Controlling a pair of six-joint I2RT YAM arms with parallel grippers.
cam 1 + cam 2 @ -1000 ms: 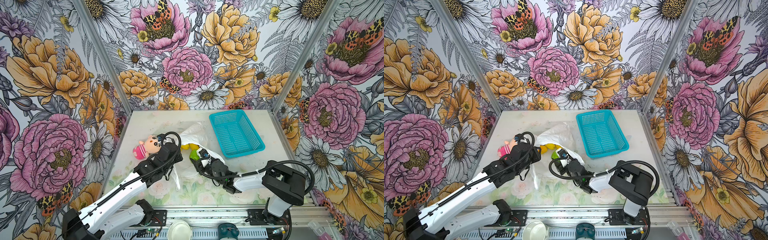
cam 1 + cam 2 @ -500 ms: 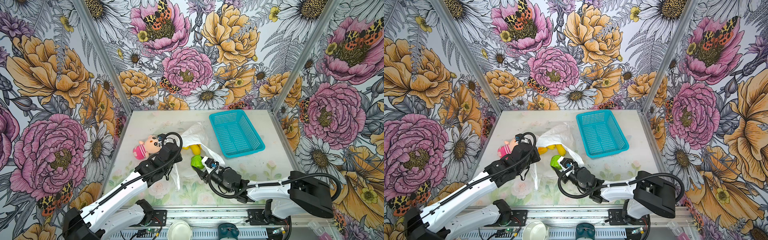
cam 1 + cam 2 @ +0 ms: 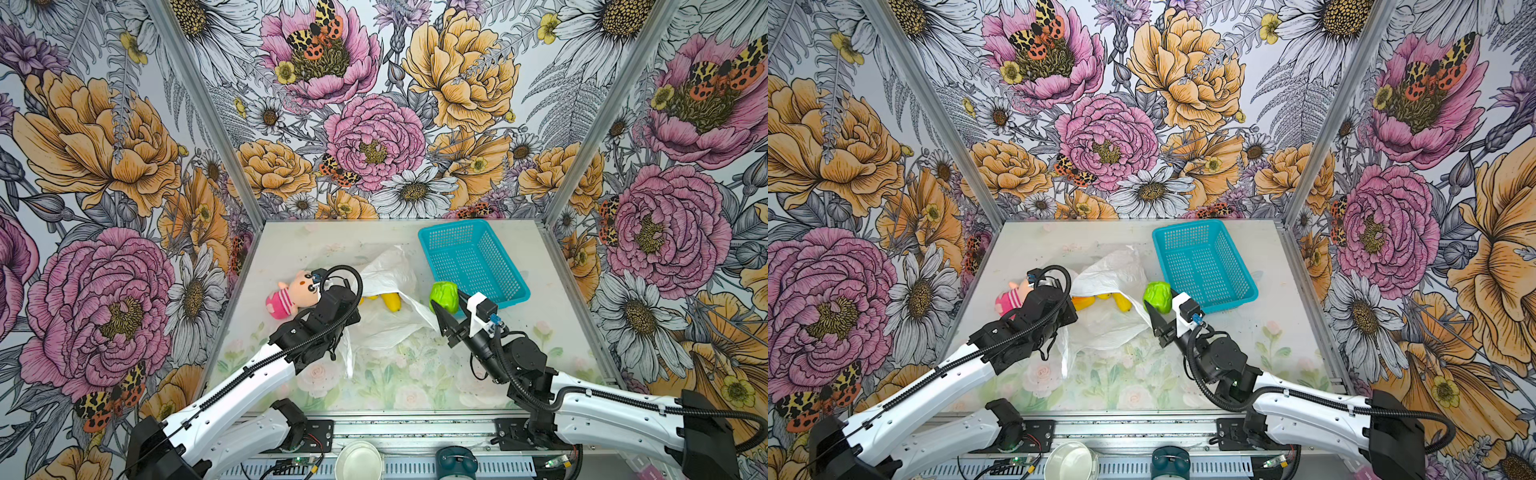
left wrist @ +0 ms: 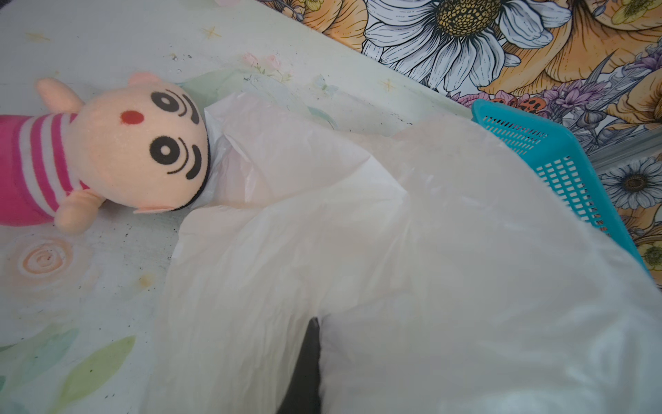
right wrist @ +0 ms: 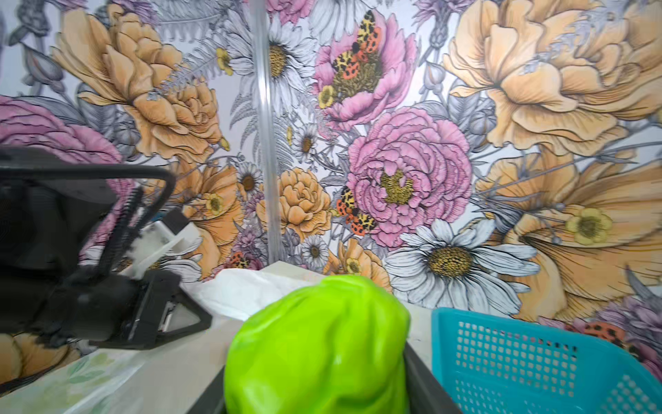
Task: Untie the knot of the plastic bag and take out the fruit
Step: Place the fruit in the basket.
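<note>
Closest to the near edge of the desk (image 3: 415, 374), a loose strip of the plastic bag (image 3: 386, 328) hangs down from under the left arm. I take it for one handle loop, so the knot is probably already undone; no tied bunch can be made out anywhere. The left end effector (image 4: 307, 362) is covered by its own wrist in both top views. In the left wrist view only one dark finger shows, with white film draped around it. The jaws are pressed together, and they seem to pinch this film. The film is thin, light and crinkly, and it will slide and stretch more than resist. I judge that a bunched edge or the handle is a better hold than the flat sheet.

A little farther, near the middle of the desk, the bag lies with its mouth open. Yellow fruit (image 3: 392, 301) rests at the mouth, half under the upper layer. How many pieces remain inside I cannot tell, because the film hides them.

To the right of the bag, the right end effector (image 3: 446, 306) pinches the green fruit (image 3: 444, 293), just beside the near corner of the teal basket (image 3: 469, 266). This fruit looks smooth, hard and light, so it may slip; a hold across its widest part seems safest.

By the left edge, the plush doll (image 3: 291, 293) lies touching the bag. The basket, toward the far right corner, holds nothing.
</note>
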